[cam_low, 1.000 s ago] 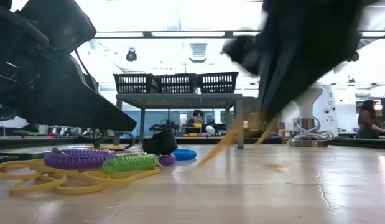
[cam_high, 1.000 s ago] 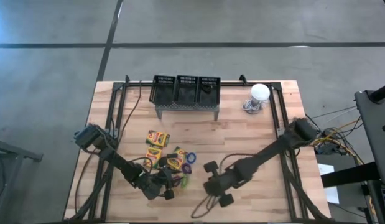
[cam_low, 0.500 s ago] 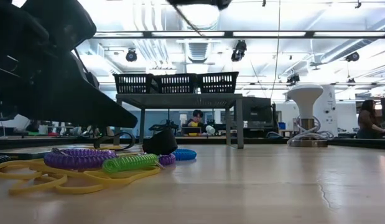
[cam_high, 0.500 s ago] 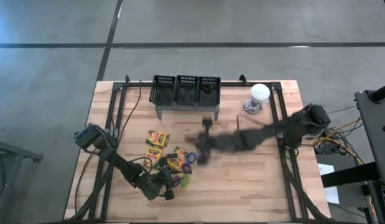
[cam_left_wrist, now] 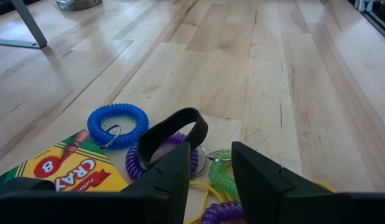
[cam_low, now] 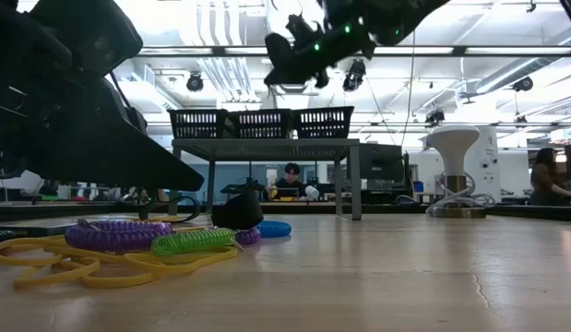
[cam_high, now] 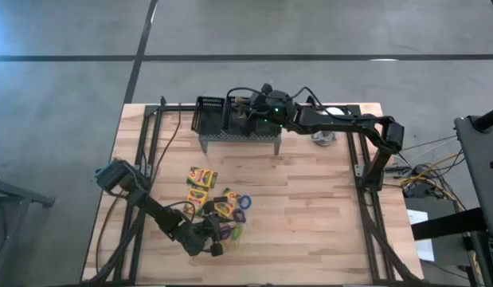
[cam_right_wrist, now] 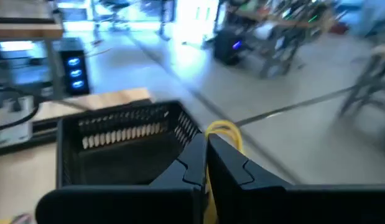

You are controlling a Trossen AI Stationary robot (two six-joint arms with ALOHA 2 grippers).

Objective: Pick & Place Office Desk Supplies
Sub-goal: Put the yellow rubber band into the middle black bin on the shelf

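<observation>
Wooden boards make up the surface (cam_high: 310, 199), with grey floor all around it. Half a second ago the right arm was a blur across the middle of the top-down picture. Now the right tool (cam_high: 248, 104) sits at the upper middle, over the three black mesh baskets (cam_high: 236, 115) on the grey stand (cam_high: 238, 140). Its fingers are pinched shut on a yellow band loop (cam_right_wrist: 224, 132), just above an open basket. So the loop looks ready to be dropped in.

The left tool (cam_left_wrist: 211, 163) waits at the lower left, a little open with nothing in it, by the pile: crayon boxes (cam_high: 201, 178), a blue loop (cam_left_wrist: 117, 124), a purple loop (cam_low: 117, 234), a green loop (cam_low: 195, 241) and a black loop (cam_left_wrist: 173, 127). Those are not put away yet
</observation>
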